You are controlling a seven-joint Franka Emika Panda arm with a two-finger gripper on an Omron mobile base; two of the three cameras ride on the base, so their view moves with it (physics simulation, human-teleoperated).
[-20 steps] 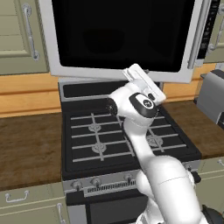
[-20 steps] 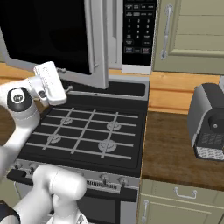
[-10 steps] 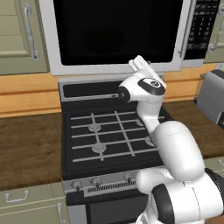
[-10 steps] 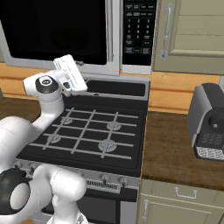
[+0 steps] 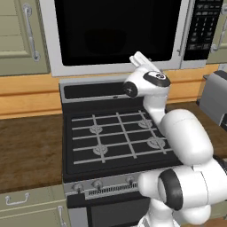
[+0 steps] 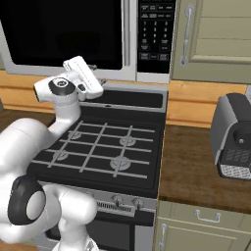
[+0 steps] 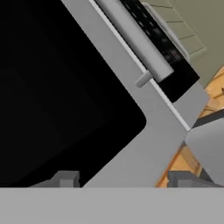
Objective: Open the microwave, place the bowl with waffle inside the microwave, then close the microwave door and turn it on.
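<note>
The wide black glass microwave door [image 5: 117,33] in its light grey frame looks closed or almost closed. If it is not fully latched, the large grey-framed microwave [image 6: 83,37] may not start, because the pincer [image 7: 120,179] sits low at the door's corner, beside the long grey bar handle [image 7: 131,39]. The keypad strip [image 6: 156,32] may also be missed. The pincer is spread wide, released, holding nothing; I cannot tell if its fingertips [image 7: 65,178] touch the frame.
</note>
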